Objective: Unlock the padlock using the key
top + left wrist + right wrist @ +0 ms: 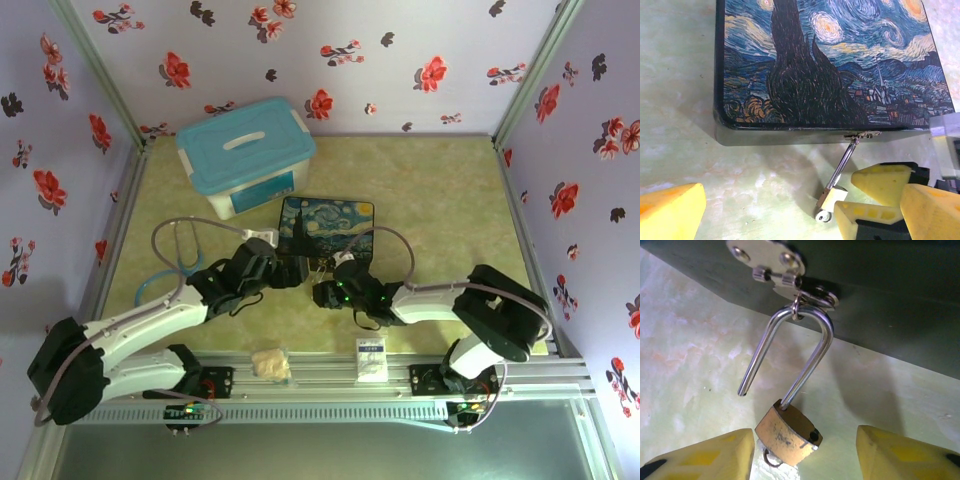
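Now the padlock [789,432] looks open. My right tool [805,452] and left tool [802,207] are both let go. Next, close my right tool on the padlock.

Before me the small brass padlock [788,432] hung unlocked, one shackle leg free, from the clasp [812,296], the key [770,458] in its underside.

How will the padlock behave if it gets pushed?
The padlock would likely swing, not slide: its shackle hangs on the hasp. It may also pivot, since one shackle leg is free. Its smooth metal probably slips easily.
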Motion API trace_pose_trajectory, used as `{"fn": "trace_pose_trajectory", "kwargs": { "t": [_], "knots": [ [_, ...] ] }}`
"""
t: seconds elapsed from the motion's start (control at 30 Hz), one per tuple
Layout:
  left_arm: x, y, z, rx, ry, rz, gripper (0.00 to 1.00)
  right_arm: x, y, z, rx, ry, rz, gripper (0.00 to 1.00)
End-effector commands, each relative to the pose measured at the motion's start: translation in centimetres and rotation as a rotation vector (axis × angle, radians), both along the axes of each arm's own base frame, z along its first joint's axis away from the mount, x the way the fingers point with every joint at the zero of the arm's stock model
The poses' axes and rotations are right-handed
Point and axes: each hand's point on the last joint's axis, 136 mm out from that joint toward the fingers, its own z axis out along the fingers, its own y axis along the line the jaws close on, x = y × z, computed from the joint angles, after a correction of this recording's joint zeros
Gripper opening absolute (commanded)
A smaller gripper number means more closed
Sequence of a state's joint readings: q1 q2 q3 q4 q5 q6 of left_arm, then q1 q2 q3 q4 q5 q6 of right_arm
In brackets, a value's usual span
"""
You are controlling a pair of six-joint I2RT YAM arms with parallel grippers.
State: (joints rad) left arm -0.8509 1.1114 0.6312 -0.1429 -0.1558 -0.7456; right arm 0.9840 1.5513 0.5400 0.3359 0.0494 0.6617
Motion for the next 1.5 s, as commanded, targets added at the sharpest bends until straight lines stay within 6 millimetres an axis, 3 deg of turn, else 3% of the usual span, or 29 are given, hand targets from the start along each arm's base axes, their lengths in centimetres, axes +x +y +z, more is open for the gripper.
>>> {"fn": "trace_pose_trajectory", "kwargs": {
  "t": [0.0,0.27,0.6,0.77,0.83,0.97,1.23,1.47],
  "knots": [
    [-0.1,0.9,-0.3,0.01,-0.002,0.01,1.0,0.6,0.9,0.4,0.01,-0.024,-0.003,0.53],
    [0.3,1.9,-0.2,0.027,-0.013,0.029,1.0,0.2,1.1,-1.2,0.007,0.008,-0.003,0.44],
    [1.8,3.3,1.3,0.047,-0.058,0.064,1.0,-0.4,0.8,-1.5,0.06,0.036,-0.017,0.26],
    [4.0,3.8,2.0,0.079,-0.122,0.111,1.0,-0.5,0.5,-1.2,0.128,0.039,-0.046,0.17],
    [5.1,3.3,2.3,0.082,-0.159,0.101,1.0,-0.4,0.5,-1.1,0.173,0.047,-0.067,0.11],
    [7.2,2.0,2.8,0.124,-0.205,0.066,1.0,-0.5,0.5,-1.2,0.235,0.079,-0.104,0.08],
    [10.5,1.7,0.7,0.219,-0.176,0.054,1.0,-0.2,-1.0,-1.8,0.374,0.163,-0.293,0.04],
    [10.7,0.6,-1.6,0.233,-0.13,0.012,0.98,0.3,-0.4,-2.2,0.48,0.176,-0.327,0.03]
  ]
}}
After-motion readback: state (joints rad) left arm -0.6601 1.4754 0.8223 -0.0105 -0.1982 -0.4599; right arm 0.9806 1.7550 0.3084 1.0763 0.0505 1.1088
